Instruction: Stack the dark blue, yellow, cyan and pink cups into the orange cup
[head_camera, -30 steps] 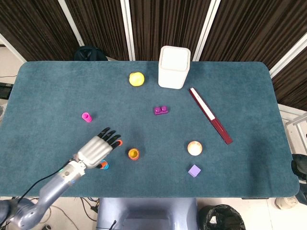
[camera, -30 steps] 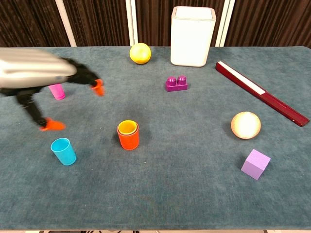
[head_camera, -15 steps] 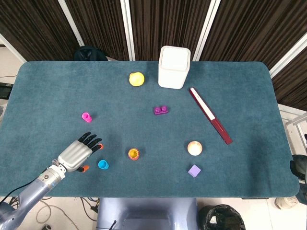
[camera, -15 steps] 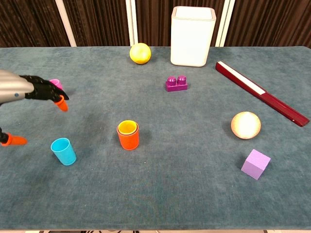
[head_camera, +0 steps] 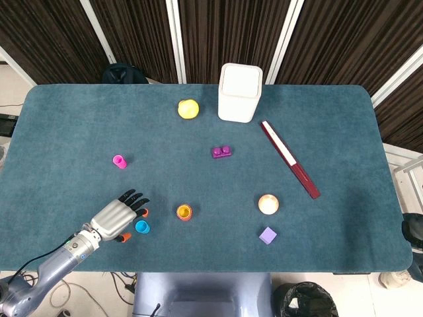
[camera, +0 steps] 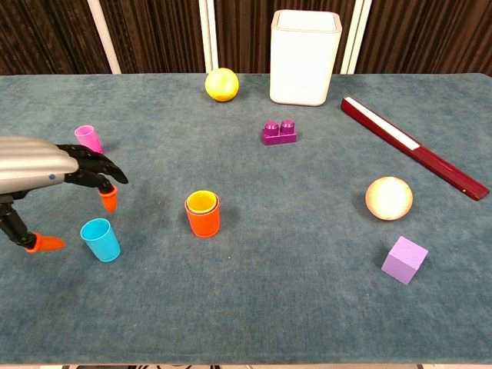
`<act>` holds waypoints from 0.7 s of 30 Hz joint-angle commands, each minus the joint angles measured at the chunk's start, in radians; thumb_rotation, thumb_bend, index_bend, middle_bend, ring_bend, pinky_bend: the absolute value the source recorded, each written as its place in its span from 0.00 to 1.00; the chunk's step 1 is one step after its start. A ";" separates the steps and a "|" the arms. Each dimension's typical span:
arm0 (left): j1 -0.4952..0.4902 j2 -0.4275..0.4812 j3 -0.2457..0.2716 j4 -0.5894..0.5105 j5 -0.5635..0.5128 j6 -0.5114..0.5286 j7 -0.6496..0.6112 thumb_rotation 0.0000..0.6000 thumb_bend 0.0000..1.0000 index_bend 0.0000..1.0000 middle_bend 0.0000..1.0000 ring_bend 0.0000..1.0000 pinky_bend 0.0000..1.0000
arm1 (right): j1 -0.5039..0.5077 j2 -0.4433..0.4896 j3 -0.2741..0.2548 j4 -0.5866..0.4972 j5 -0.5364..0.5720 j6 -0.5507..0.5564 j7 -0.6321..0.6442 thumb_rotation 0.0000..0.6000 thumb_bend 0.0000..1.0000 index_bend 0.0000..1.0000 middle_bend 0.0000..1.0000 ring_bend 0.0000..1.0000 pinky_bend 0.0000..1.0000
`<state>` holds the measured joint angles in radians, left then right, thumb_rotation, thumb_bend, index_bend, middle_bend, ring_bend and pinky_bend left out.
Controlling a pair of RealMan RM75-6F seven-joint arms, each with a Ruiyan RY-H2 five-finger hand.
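1. Head view: the left hand [head_camera: 119, 216], silver-backed with black fingers and orange tips, hovers over the near left part of the teal felt table [head_camera: 79, 125] with its fingers spread and nothing held.
2. Head view: the small cyan plastic cup [head_camera: 142, 227] stands upright just right of the hand's fingertips; whether they touch it cannot be told from here.
3. Head view: the orange plastic cup [head_camera: 184, 212], with a yellow cup nested inside it, stands upright right of the cyan cup and apart from it. The small pink plastic cup [head_camera: 119, 161] stands farther back on the left, well apart from both.
4. Head view: the right hand is out of sight.
5. Chest view: the left hand [camera: 46, 181] enters from the left edge, open, fingers fanned and slightly curled downward, holding nothing.
6. Chest view: the cyan cup [camera: 101, 240] stands below the hand, between an orange fingertip above it and the thumb tip to its left; no contact shows.
7. Chest view: the pink cup [camera: 89, 139] stands just beyond the hand.
8. Chest view: the orange cup [camera: 203, 219] shows the yellow cup's [camera: 202, 202] rim inside its mouth; it stands near the table's middle, right of the cyan cup.
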<state>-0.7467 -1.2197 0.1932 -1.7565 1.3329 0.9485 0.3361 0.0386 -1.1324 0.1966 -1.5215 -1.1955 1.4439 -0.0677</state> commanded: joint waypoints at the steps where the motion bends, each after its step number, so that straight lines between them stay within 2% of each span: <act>1: 0.002 -0.010 -0.009 0.005 0.002 -0.003 0.007 1.00 0.25 0.34 0.11 0.00 0.00 | -0.001 0.001 0.001 -0.001 0.001 0.001 0.001 1.00 0.42 0.04 0.00 0.04 0.02; 11: 0.011 -0.034 -0.035 0.025 -0.016 -0.018 0.015 1.00 0.28 0.40 0.11 0.00 0.00 | -0.001 0.004 0.000 -0.003 0.000 -0.003 0.009 1.00 0.42 0.04 0.00 0.04 0.02; 21: 0.015 -0.046 -0.050 0.036 -0.014 -0.033 0.026 1.00 0.28 0.41 0.12 0.00 0.00 | -0.002 0.005 0.001 -0.003 0.002 -0.002 0.007 1.00 0.42 0.04 0.00 0.04 0.02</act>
<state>-0.7324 -1.2659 0.1444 -1.7211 1.3195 0.9165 0.3612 0.0368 -1.1278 0.1979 -1.5243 -1.1933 1.4421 -0.0606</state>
